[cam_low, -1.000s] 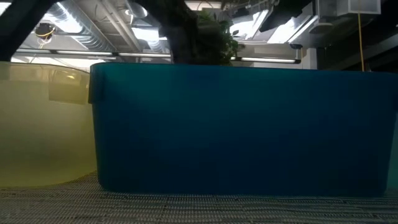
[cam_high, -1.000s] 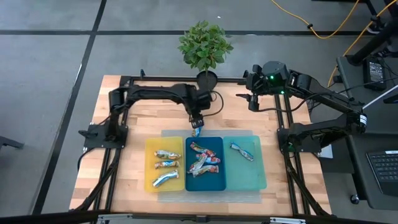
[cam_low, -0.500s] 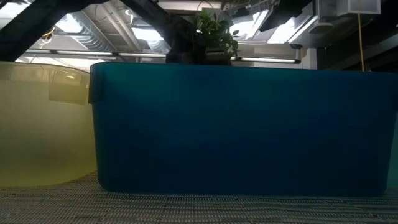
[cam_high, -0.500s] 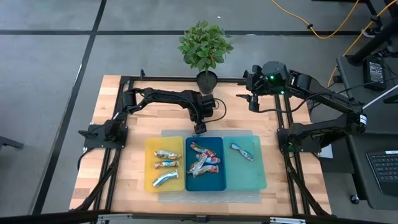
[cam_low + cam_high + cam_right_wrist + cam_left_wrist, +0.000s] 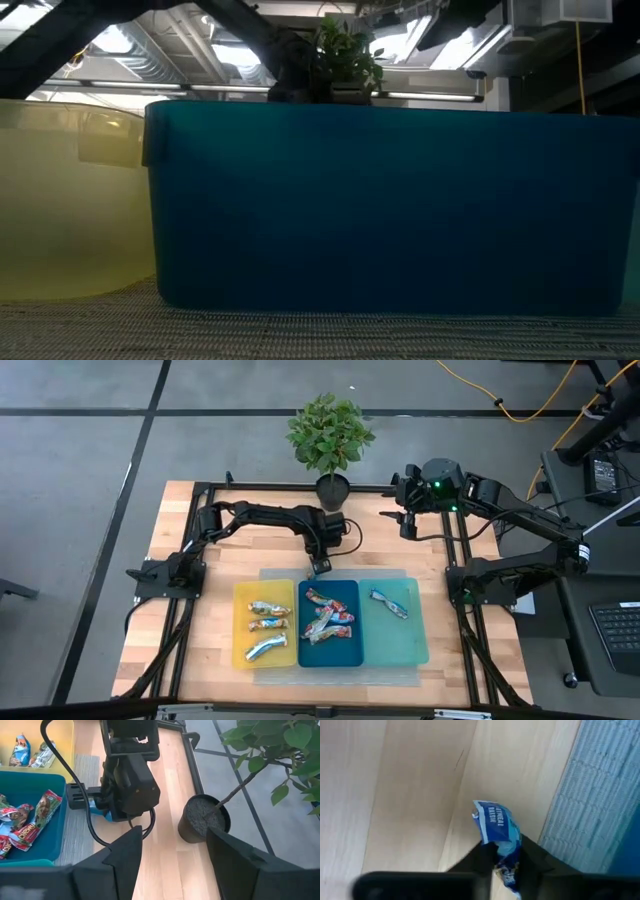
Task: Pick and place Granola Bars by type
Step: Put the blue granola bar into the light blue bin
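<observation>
My left gripper (image 5: 319,565) stands low over the wood just beyond the dark blue tray's (image 5: 330,624) far edge, shut on a blue granola bar (image 5: 496,822). Its fingers also show in the left wrist view (image 5: 502,865). The yellow tray (image 5: 240,650) holds three bars, among them a silver one (image 5: 262,648). Several red and blue bars (image 5: 328,618) lie in the dark blue tray. The teal tray (image 5: 410,645) holds one bar (image 5: 388,603). My right gripper (image 5: 404,525) waits open at the table's far right, also seen in its own wrist view (image 5: 175,837). My left gripper pinches the blue bar's wrapper (image 5: 504,851) between its two fingers, which come from above and point down. The bar's free end (image 5: 490,815) sticks out past the fingertips toward the wooden table; whether it touches the wood I cannot tell.
A potted plant (image 5: 333,488) stands at the table's far edge, just beyond my left gripper. A grey mat (image 5: 340,574) lies under the three trays. Bare wood (image 5: 230,555) lies left of the gripper. In the low view the dark blue tray's wall (image 5: 380,200) fills the picture.
My left arm has come down: its upper links sit lower, while the gripper has stayed over the same spot beyond the dark blue tray's far edge, and has now shut on the blue bar.
</observation>
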